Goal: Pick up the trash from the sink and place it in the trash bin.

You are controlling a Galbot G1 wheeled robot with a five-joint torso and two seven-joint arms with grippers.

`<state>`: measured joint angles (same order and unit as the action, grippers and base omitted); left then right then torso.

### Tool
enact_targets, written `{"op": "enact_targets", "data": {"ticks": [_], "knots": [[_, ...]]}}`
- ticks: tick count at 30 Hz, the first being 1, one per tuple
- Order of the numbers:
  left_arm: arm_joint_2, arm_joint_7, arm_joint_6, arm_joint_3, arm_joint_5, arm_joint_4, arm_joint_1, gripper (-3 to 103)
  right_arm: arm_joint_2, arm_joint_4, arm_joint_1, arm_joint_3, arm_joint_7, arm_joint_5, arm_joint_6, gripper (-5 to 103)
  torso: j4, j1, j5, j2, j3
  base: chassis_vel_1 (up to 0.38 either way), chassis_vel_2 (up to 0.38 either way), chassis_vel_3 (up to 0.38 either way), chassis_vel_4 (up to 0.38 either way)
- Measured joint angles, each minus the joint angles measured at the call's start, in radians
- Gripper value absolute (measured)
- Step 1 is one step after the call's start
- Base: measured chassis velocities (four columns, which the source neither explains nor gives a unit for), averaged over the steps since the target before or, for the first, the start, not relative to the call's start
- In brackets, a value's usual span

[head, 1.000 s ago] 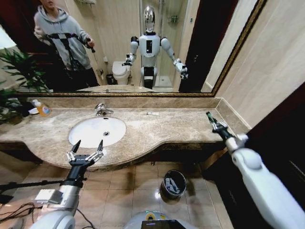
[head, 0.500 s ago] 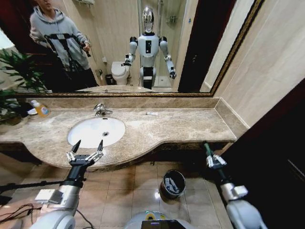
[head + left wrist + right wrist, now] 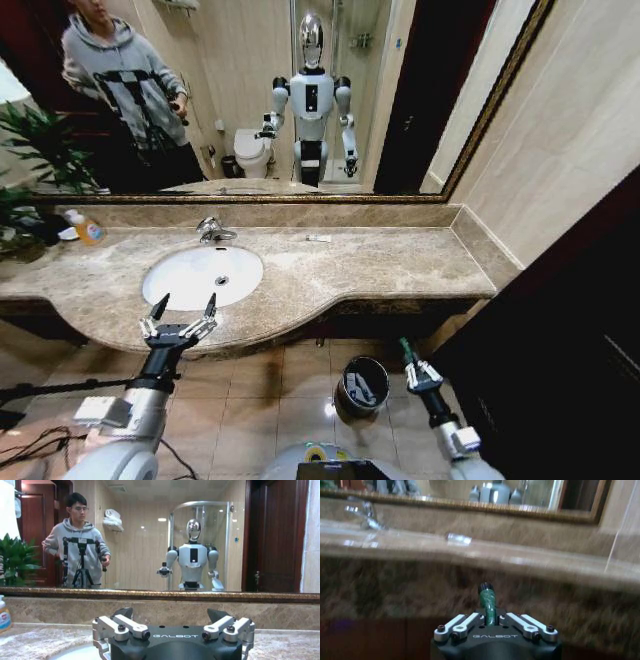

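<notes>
Low at about five o'clock in the head view, the right gripper [image 3: 411, 360] is clenched on a tiny green tube [image 3: 487, 600] just beside the trash bin [image 3: 364, 386] (which appears to hold something pale, though I cannot make it out). At eight o'clock, the left gripper [image 3: 183, 311] hovers with fingers spread at the counter's front edge, near the sink [image 3: 203, 276].

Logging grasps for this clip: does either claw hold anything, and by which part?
Right claw pinches a thin green tube by its near end; left claw is open, empty.
</notes>
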<state>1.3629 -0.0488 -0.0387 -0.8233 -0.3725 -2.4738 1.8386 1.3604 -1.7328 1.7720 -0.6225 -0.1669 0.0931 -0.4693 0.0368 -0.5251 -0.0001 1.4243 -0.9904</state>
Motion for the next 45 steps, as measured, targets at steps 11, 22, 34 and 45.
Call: {"op": "enact_targets", "data": {"ticks": [11, 22, 34, 45], "knots": [[0.000, 0.000, 0.000, 0.000, 0.000, 0.000, 0.000, 100, 0.013, 0.296, -0.139, 0.082, -0.015, -0.051, 0.058, 10, 0.0000, 0.000, 0.0002, 0.000, 0.000, 0.000, 0.000, 0.000, 0.000], [0.000, 0.000, 0.000, 0.000, 0.000, 0.000, 0.000, 100, 0.067, 0.443, -0.306, 0.119, -0.005, -0.059, 0.284, 10, 0.0000, 0.000, -0.0001, 0.000, 0.000, 0.000, 0.000, 0.000, 0.000], [0.000, 0.000, 0.000, 0.000, 0.000, 0.000, 0.000, 100, 0.111, 0.682, -0.462, 0.110, -0.005, -0.128, 0.291, 10, 0.0000, 0.000, 0.0000, 0.000, 0.000, 0.000, 0.000, 0.000, 0.000], [0.000, 0.000, 0.000, 0.000, 0.000, 0.000, 0.000, 100, 0.170, 1.075, -0.690, 0.043, 0.010, -0.204, 0.246, 10, 0.0001, 0.000, 0.0002, 0.000, 0.000, 0.000, 0.000, 0.000, 0.000]]}}
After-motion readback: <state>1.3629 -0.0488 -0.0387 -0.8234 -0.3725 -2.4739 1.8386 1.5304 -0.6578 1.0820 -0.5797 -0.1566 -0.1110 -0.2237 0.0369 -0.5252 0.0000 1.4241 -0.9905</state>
